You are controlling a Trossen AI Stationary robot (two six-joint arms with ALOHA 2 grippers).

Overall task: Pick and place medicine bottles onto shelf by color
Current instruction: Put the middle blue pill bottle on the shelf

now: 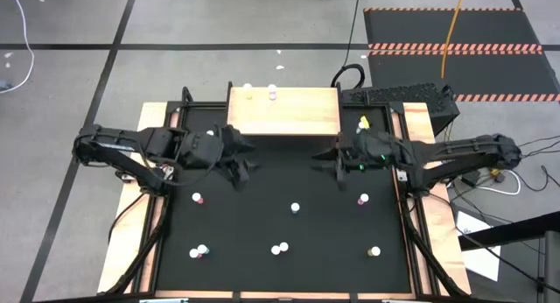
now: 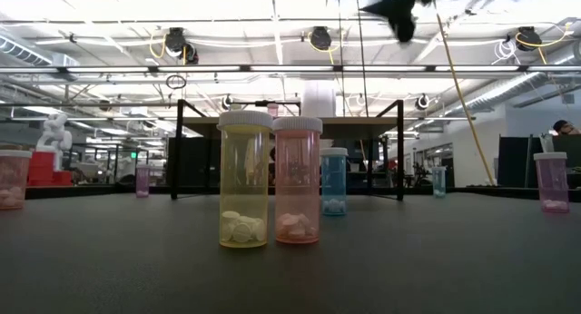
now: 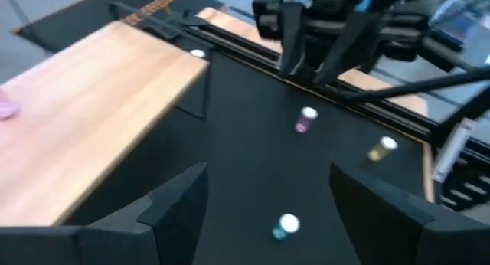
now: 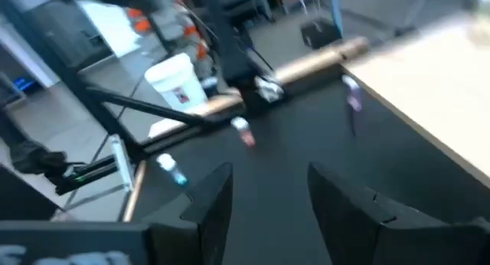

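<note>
The light-wood shelf stands at the table's far middle, with two small bottles upright on its far edge. More medicine bottles stand on their bases on the black mat: a pink one, a blue one, a pink one, a yellow one, and pairs at the near side. My left gripper hovers open off the shelf's near left corner. My right gripper hovers open off its near right corner. Neither has anything between its fingers.
A teal bottle sits by the rail right of the shelf. Wooden strips border the mat on both sides. In the low view a yellow and a pink bottle stand side by side nearest the camera.
</note>
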